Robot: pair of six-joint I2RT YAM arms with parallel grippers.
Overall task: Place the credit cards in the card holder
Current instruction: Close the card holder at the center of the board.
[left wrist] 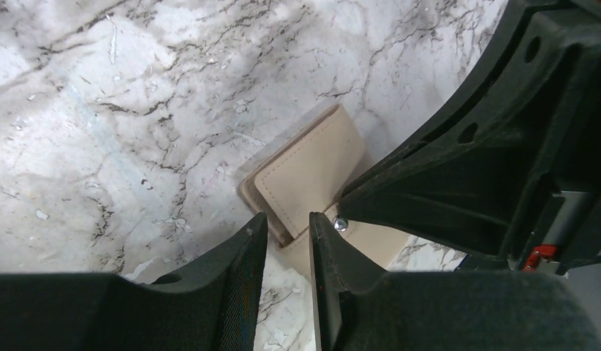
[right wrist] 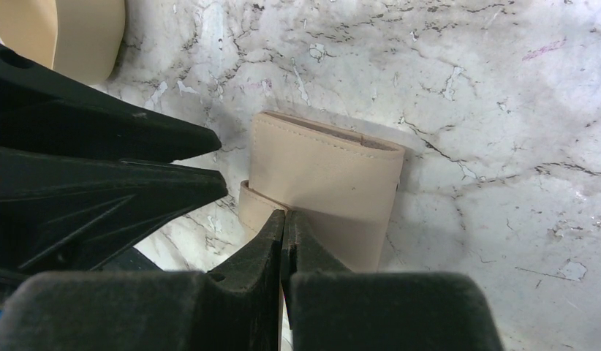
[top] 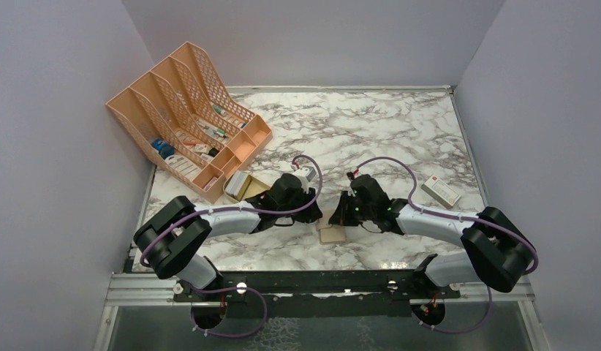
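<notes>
The tan card holder lies folded on the marble table between my two arms, near the front edge. My left gripper stands open just off the holder's corner, with part of the holder and bare table showing between its fingers. My right gripper is shut, its tips at the middle of the holder, beside a lower flap that sticks out to the left. I cannot tell whether any leather is pinched. In the left wrist view the right gripper's black body covers part of the holder. The credit cards are out of view.
An orange mesh file rack stands at the back left. A beige dish sits just behind my left arm. A white box with a red mark lies at the right. The two grippers are very close together.
</notes>
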